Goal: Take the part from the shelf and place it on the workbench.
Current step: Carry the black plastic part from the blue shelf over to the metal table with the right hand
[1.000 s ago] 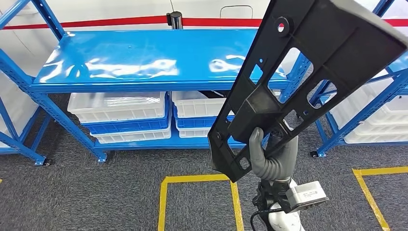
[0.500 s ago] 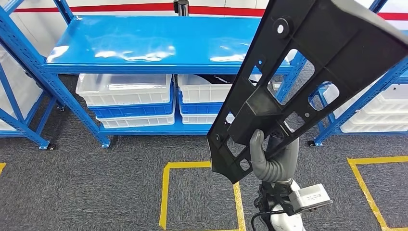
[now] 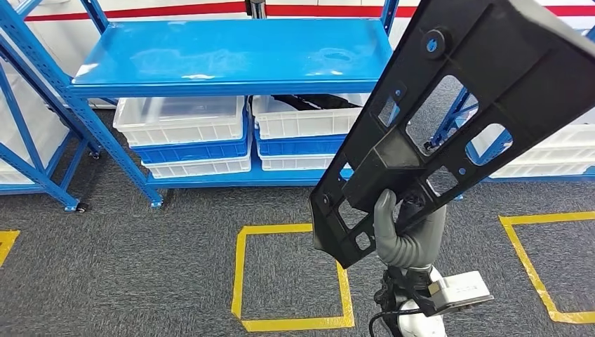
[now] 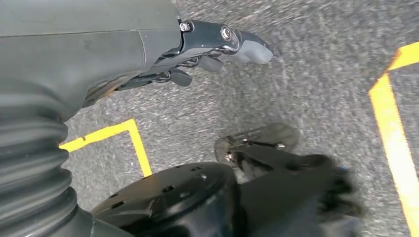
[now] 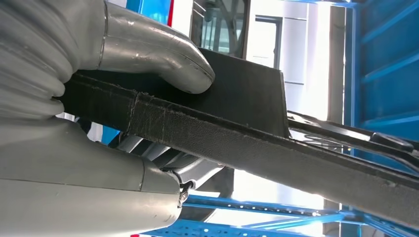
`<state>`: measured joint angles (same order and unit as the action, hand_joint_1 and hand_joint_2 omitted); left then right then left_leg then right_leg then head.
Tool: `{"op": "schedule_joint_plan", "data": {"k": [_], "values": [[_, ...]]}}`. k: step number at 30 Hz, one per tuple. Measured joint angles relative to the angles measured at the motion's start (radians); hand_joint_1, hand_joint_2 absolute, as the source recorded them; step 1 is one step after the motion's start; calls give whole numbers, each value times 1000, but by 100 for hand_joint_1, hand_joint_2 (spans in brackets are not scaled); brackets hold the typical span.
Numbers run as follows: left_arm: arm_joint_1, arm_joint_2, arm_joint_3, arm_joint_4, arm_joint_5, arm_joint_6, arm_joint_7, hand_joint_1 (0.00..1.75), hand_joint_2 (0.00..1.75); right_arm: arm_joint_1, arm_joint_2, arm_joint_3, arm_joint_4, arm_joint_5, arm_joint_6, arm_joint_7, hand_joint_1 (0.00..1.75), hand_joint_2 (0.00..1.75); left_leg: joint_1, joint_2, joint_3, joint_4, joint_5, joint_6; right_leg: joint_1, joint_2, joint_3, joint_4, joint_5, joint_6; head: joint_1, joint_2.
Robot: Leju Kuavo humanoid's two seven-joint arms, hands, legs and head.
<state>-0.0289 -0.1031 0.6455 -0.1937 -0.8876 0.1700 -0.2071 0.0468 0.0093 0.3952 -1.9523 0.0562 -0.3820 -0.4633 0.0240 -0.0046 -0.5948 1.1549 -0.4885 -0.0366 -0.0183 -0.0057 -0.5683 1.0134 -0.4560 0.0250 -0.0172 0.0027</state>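
Right hand clamped on the lower end of the black part, thumb pressed across one face, remaining fingers behind the panel. Rising from that grip up and to the right, tilted, well above the grey carpet. Seen from the right wrist camera: grey thumb flat on the part's dark edge, palm underneath, panel sandwiched between. Left hand hanging over the carpet, holding nothing, fingers loosely extended and apart. Behind the part, blue shelf with a bare glossy top deck. Beneath that deck, white bins stacked on blue trays. On the floor, yellow tape square beside the right arm.
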Motion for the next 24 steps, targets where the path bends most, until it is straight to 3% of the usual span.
{"op": "schedule_joint_plan", "data": {"k": [2, 5, 6, 8, 10, 12, 14, 16, 18, 20, 21, 22, 24], "values": [[-1, -1, 0, 0, 0, 0, -1, 0, 175, 0, 1, -4, -5, 0, -1, -1, 175, 175, -3, -4, 49, -81, -18, 2, 4, -1, -16, 14, 6, 11, -1, 0], [-1, -1, 0, 0, 0, 0, -1, 0, 175, 1, 3, -5, -10, 0, -2, -2, 175, 175, -8, -5, 38, -99, -15, 27, 5, 0, -36, 21, 16, 33, -1, 0], [-1, -1, 1, 0, 0, 0, -1, 0, 175, 1, 3, -5, -11, 0, -3, -2, 175, 175, -8, -4, 30, -101, -7, 41, 4, 0, -48, 34, 3, 35, 1, 0], [-2, -1, 1, 0, 0, 0, -1, 0, 175, 1, 3, -6, -14, 0, -3, -2, 175, 175, -7, 0, 7, -104, 13, 62, 3, 2, -84, 110, -60, 27, 3, 0], [-3, -1, 1, 0, 0, 0, -2, 0, 175, 2, 3, -8, -15, 0, -4, -2, 175, 175, -9, 1, -22, -103, 35, 69, 3, 2, -123, 235, -127, 21, 5, 0], [-3, -2, 1, 0, -1, 0, -2, 0, 175, 3, 3, -10, -15, 0, -4, -2, 175, 175, -10, 4, -52, -103, 58, 69, 3, 3, -121, 295, -134, 33, 5, 0], [-3, -2, 1, 0, -1, -1, -2, 0, 175, 3, 3, -12, -15, 0, -4, -2, 175, 175, -11, 4, -80, -103, 82, 65, 5, 3, -47, 215, -92, 46, 5, 0], [-4, -4, 1, -1, -2, -1, -2, 0, 175, 2, 3, -12, -17, 0, -4, -2, 175, 175, -13, 2, -97, -103, 104, 57, 11, 2, 64, 69, -85, 36, 4, 0], [-4, -5, 1, -1, -2, -1, -3, 0, 175, 1, 4, -12, -21, 0, -4, -2, 175, 175, -13, 2, -100, -110, 126, 44, 19, 3, 115, -15, -96, 18, 3, 0], [-3, -6, 1, -1, -3, -2, -3, 0, 175, 1, 4, -12, -21, 0, -4, -2, 175, 175, -10, 2, -100, -123, 146, 29, 17, 3, 102, -28, -79, 3, 4, 0], [-2, -6, 1, 0, -4, -2, -3, 0, 175, 1, 5, -13, -21, 0, -4, -2, 175, 175, -9, 2, -104, -121, 135, 23, 13, 3, 94, -31, -67, -5, 4, 0], [-1, -6, 1, 0, -5, -2, -3, 0, 175, 1, 6, -13, -21, 0, -4, -2, 175, 175, -9, 1, -111, -103, 104, 19, 8, 2, 84, -34, -53, -14, 2, 0], [1, -6, 1, 0, -7, -2, -3, 0, 175, 2, 8, -13, -21, 1, -4, -2, 175, 175, -9, 1, -130, -6, -5, 13, 5, 1, 61, -36, -29, -25, -1, 0]]}}
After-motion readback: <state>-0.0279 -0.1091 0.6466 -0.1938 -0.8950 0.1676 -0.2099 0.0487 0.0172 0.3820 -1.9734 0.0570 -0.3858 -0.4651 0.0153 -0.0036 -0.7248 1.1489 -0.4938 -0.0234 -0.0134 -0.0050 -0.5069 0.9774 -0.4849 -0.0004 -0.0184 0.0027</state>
